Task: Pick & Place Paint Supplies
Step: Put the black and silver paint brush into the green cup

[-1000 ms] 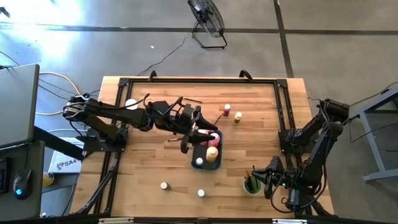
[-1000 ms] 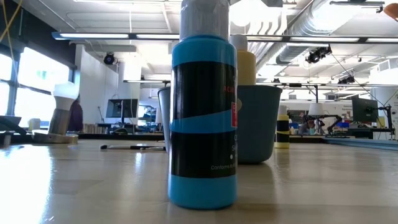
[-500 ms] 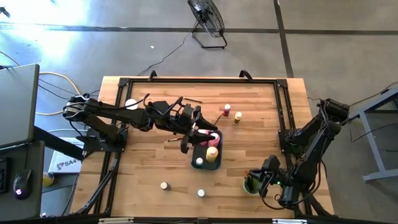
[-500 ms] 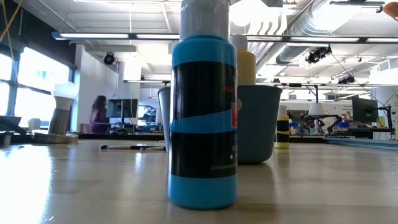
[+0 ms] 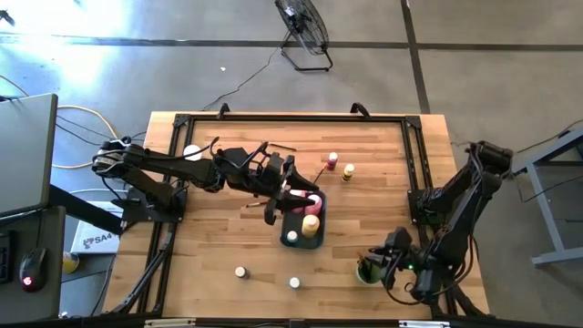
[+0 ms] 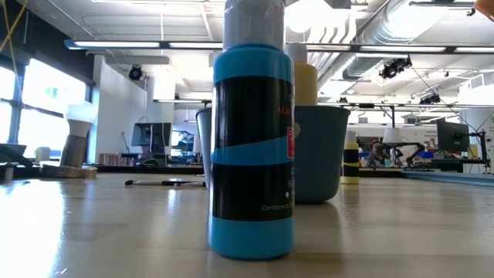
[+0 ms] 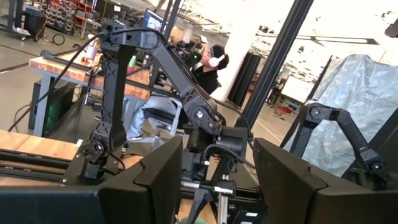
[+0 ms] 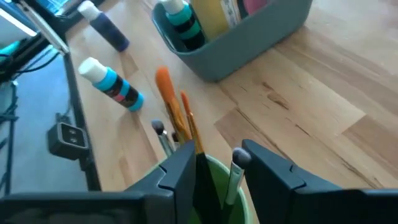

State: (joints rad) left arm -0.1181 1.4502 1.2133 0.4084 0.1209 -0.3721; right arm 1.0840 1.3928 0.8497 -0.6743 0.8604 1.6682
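Right gripper (image 5: 381,264) over round green cup (image 5: 367,271) at table's near right, jaws parted around thin brown-handled paintbrushes (image 8: 186,121), left gripper (image 5: 290,189) above blue-grey rectangular tray (image 5: 304,239), jaws wide.

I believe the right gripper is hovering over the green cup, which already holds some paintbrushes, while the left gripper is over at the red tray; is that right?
Nearly: the tray is blue-grey, not red, as the right wrist view shows. The rest holds: the right gripper hovers over the green cup, which already holds paintbrushes, and the left gripper is at the tray in the high view.
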